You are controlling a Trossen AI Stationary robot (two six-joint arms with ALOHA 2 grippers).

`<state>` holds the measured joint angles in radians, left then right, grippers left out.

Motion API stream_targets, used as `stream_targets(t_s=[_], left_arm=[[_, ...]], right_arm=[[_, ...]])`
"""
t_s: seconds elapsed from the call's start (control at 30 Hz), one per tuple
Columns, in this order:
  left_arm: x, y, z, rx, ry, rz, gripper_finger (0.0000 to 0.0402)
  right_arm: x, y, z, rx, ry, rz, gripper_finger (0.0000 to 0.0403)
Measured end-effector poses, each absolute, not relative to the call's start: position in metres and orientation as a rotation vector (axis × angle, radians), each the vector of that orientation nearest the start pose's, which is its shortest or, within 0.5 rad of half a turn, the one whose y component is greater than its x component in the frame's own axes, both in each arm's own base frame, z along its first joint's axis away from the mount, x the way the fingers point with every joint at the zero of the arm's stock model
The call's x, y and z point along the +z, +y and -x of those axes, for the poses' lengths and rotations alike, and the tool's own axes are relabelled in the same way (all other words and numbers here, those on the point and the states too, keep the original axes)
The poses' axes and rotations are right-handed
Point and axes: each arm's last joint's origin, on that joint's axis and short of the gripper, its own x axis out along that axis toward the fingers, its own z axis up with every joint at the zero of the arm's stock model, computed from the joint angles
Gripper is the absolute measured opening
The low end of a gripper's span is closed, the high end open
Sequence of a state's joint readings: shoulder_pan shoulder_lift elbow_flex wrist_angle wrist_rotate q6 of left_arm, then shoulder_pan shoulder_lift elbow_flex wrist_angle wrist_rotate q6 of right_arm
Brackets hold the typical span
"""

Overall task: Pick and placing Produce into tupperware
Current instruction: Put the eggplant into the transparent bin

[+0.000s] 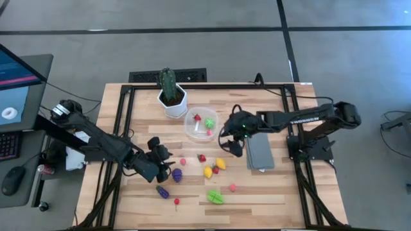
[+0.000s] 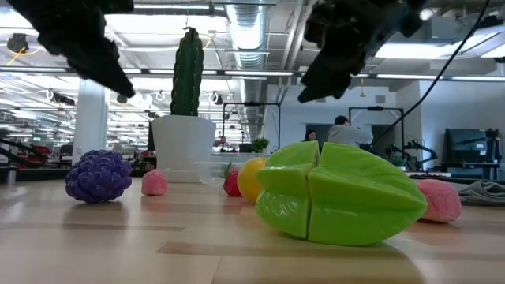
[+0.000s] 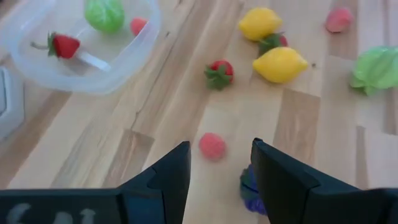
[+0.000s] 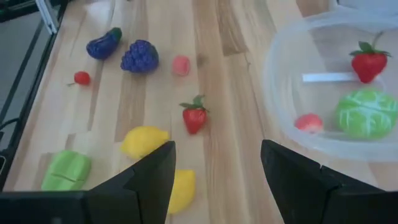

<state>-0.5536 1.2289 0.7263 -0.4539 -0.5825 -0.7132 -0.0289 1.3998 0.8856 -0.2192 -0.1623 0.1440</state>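
On my screen the round clear plastic container (image 1: pixel 201 124) stands on the wooden table (image 1: pixel 270 192) beside the white hexagonal pot with the green cactus (image 1: pixel 171 96), and I see inside it a small red strawberry (image 4: pixel 368 61), a green leafy piece (image 4: pixel 365 113) and a small pink-red piece (image 4: pixel 308 122). My left gripper (image 1: pixel 162 163) hangs above the table with its two dark fingers (image 3: pixel 168 177) apart and nothing between them; in its wrist view the small pink round berry (image 3: pixel 212 146) lies in the gap ahead of the fingertips, and the purple grape bunch (image 3: pixel 252 191) is half hidden under one finger. My right gripper (image 1: pixel 229 140) is just beside the container, near the flat grey folded cloth (image 1: pixel 260 153), also spread open and empty; a red strawberry (image 4: pixel 194 116) and two yellow lemons (image 4: pixel 144 140) lie on the wood before it.
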Motion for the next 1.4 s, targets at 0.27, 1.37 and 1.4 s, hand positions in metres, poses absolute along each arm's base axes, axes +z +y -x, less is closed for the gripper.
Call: stream_targets(t_s=[0.27,1.37,1.4], left_arm=[[0.203,-0.098,-0.204,0.271,0.806,0.245,0.0160],[0.199,-0.151,-0.180,-0.261,0.961,0.125,0.0160],[0.197,-0.153,-0.180,-0.275,0.975,0.115,0.0160]], right_arm=[[0.241,0.016,-0.250,-0.016,0.675,-0.247,0.0260],[0.250,0.048,-0.172,-0.231,0.677,-0.314,0.0260],[0.249,0.048,-0.172,-0.235,0.682,-0.319,0.0260]])
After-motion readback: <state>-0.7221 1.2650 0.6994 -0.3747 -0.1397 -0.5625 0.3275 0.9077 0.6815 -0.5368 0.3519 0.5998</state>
